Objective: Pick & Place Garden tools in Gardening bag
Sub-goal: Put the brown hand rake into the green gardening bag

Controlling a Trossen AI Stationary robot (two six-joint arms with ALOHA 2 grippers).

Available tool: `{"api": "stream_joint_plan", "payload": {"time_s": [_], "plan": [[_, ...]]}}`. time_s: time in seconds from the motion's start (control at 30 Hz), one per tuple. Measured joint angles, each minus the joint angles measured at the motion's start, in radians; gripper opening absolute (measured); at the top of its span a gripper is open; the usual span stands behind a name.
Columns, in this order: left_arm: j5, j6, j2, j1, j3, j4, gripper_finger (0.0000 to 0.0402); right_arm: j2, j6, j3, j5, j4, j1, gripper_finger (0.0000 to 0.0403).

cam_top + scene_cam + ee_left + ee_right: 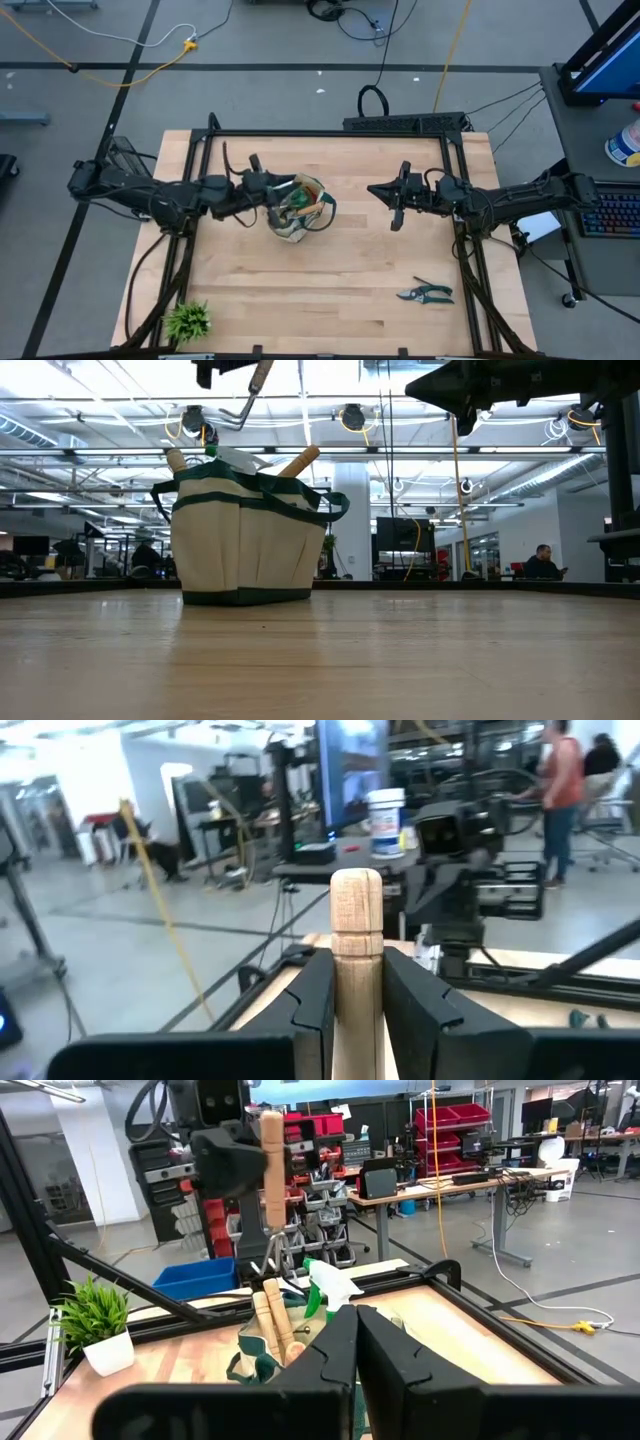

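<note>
The gardening bag (pixel 296 210) stands upright near the middle of the worktop (pixel 330 290), with wooden handles and a green spray bottle (pixel 330 1285) inside. The left gripper (pixel 357 1005) hangs above its mouth, fingers clamped on a wooden-handled rake (pixel 357 935). Pruning shears (pixel 426 293) lie well apart. The right gripper (pixel 396 196) hovers empty, fingers closed.

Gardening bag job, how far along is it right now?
Several tools already stand in the bag. The left gripper holds a wooden-handled tool above the bag. The shears lie on the table, not yet packed. The right gripper waits shut, empty.
</note>
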Motion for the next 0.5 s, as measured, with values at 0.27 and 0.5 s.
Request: {"api": "stream_joint_plan", "payload": {"time_s": [0.27,0.5], "plan": [[-0.046,-0.099,0.084,-0.02,0.0,0.01,0.006,0.0,0.0,0.0,0.0,0.0,0.0,0.0002],[-0.093,-0.057,0.165,-0.022,0.0,0.021,0.006,0.0,0.0,0.0,0.0,0.0,0.0,0.0002]]}}
